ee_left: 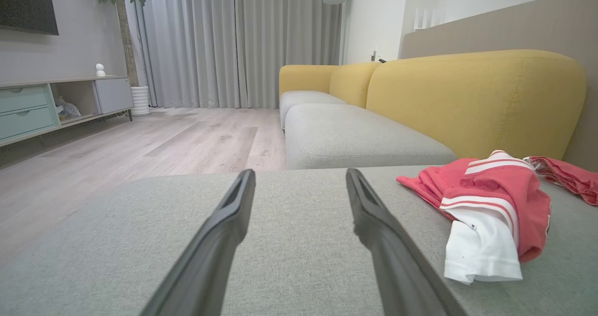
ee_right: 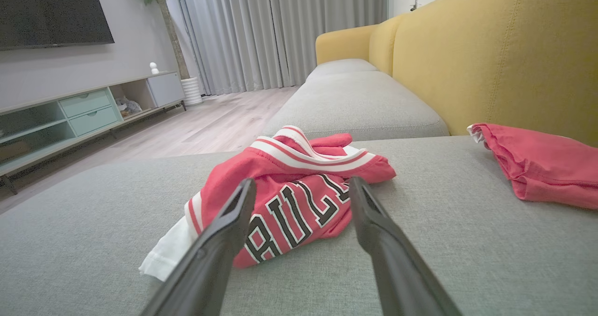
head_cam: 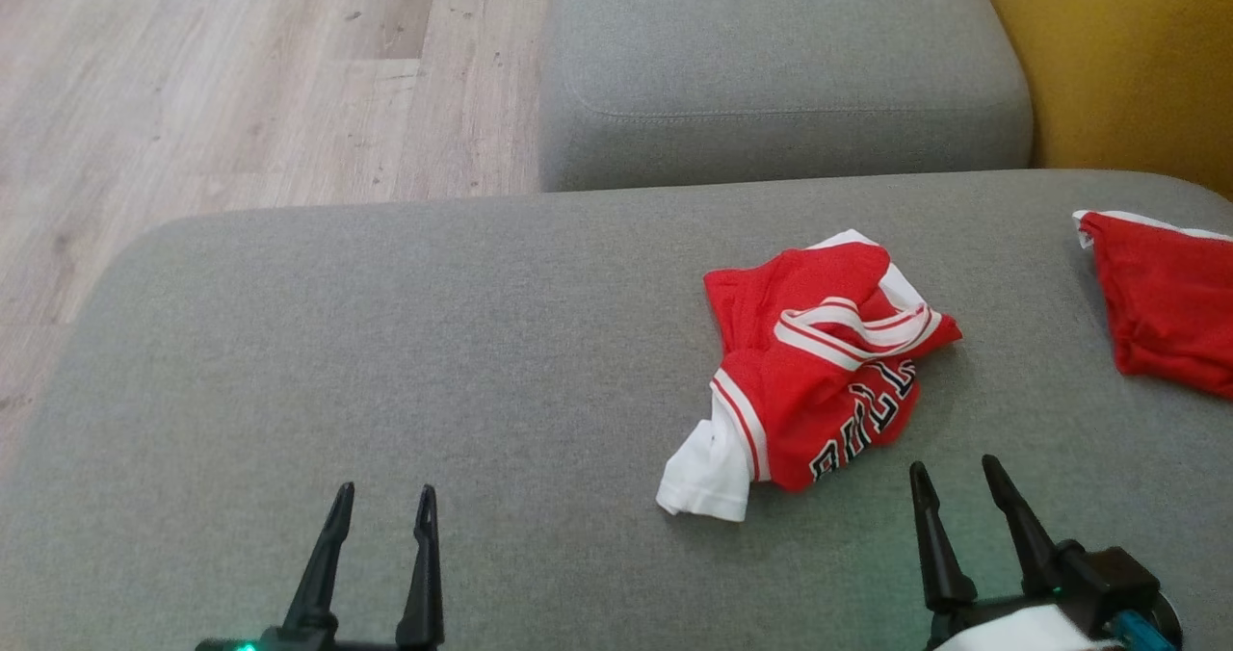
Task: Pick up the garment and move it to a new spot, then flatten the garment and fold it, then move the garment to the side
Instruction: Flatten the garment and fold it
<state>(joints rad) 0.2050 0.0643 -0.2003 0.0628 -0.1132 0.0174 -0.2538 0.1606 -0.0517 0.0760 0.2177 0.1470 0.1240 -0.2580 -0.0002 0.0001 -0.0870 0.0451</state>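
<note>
The garment [head_cam: 819, 372] is a red jersey with white trim, black lettering and a white sleeve, lying crumpled on the grey sofa seat [head_cam: 385, 343], right of centre. It shows at the right of the left wrist view as the garment [ee_left: 490, 204], and just beyond the fingers in the right wrist view as the garment [ee_right: 299, 190]. My left gripper [head_cam: 383, 492] stands open over bare cushion at the lower left, well apart from the cloth. My right gripper [head_cam: 954, 468] is open too, its fingertips a short way in front of the jersey's near edge, holding nothing.
A second red cloth [head_cam: 1166, 304] lies at the seat's right edge. Another grey cushion [head_cam: 771, 64] sits beyond, with the yellow backrest [head_cam: 1127, 64] to the right. Wooden floor [head_cam: 193, 83] drops off past the seat's left and far edges.
</note>
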